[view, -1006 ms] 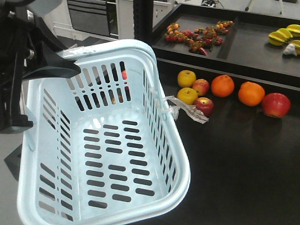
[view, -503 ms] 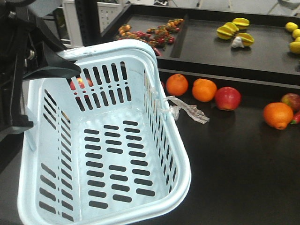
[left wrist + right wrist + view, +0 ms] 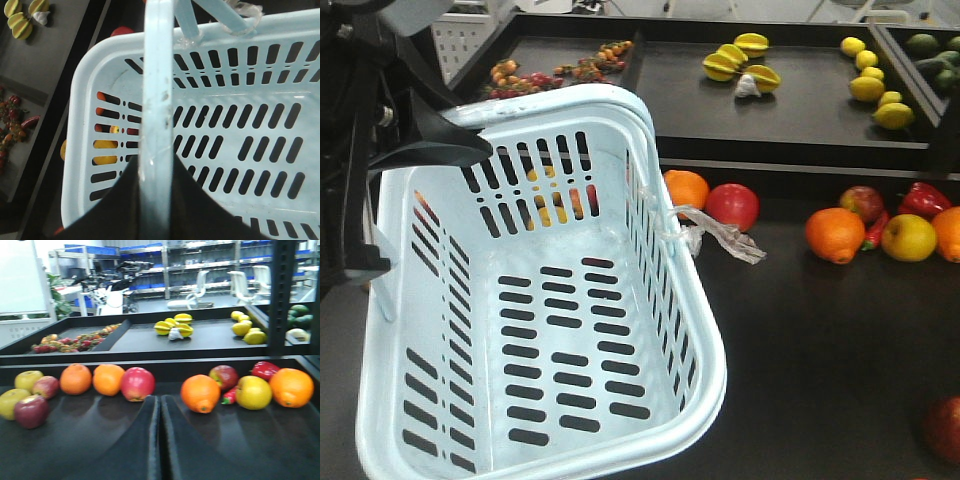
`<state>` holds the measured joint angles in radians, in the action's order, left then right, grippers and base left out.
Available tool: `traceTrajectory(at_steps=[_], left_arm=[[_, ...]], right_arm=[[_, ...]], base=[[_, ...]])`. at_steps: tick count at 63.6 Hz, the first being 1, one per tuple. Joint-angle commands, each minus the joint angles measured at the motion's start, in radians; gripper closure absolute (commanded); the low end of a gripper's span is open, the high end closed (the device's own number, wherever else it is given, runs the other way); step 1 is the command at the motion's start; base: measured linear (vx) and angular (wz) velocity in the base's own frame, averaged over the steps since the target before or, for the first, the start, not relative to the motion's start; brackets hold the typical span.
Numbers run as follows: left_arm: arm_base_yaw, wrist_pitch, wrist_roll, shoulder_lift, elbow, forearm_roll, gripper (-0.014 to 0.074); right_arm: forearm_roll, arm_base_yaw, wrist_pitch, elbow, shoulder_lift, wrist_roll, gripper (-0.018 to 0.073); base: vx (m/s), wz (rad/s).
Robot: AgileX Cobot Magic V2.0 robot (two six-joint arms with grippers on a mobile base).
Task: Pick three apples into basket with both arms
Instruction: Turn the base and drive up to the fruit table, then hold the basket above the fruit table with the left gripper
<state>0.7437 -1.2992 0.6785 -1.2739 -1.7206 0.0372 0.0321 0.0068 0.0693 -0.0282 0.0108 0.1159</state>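
Left claw [image 3: 156,172] pinches the pale-blue slotted plastic basket [image 3: 708,345]; right claw [image 3: 160,400], pressed together, may bump the round red apple [image 3: 136,383] at eleven o'clock.

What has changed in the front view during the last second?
The round oranges on the black counter slid left in frame, one now beside the pale blue slotted plastic basket; the robot probably drove right. The basket stayed empty, its handle still in the left gripper.

Starfruit [image 3: 740,55], lemons [image 3: 868,88] and small tomatoes [image 3: 560,72] on the raised black shelf [image 3: 790,110]; below, 1 orange [image 3: 835,235] near 1 yellow apple [image 3: 908,237].
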Motion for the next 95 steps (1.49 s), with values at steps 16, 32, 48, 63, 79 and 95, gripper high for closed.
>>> traceTrajectory(at_steps=[16,32,48,63,79,95], left_arm=[[0.004,0.050,-0.012,0.026,-0.033,-0.003,0.0603],[0.004,0.050,-0.012,0.026,-0.033,-0.003,0.0603],[0.004,0.050,-0.012,0.026,-0.033,-0.003,0.0603],[0.004,0.050,-0.012,0.026,-0.033,-0.003,0.0603],[0.004,0.050,-0.012,0.026,-0.033,-0.003,0.0603],[0.004,0.050,-0.012,0.026,-0.033,-0.003,0.0603]], right_arm=[[0.011,-0.007,-0.075,-0.015,0.010,-0.001,0.0568],[0.011,-0.007,-0.075,-0.015,0.010,-0.001,0.0568],[0.011,-0.007,-0.075,-0.015,0.010,-0.001,0.0568],[0.011,-0.007,-0.075,-0.015,0.010,-0.001,0.0568],[0.011,-0.007,-0.075,-0.015,0.010,-0.001,0.0568],[0.011,-0.007,-0.075,-0.015,0.010,-0.001,0.0568]], base=[[0.05,-0.24],[0.03,-0.13],[0.02,-0.09],[0.01,-0.05],[0.00,0.00],[0.00,0.00]])
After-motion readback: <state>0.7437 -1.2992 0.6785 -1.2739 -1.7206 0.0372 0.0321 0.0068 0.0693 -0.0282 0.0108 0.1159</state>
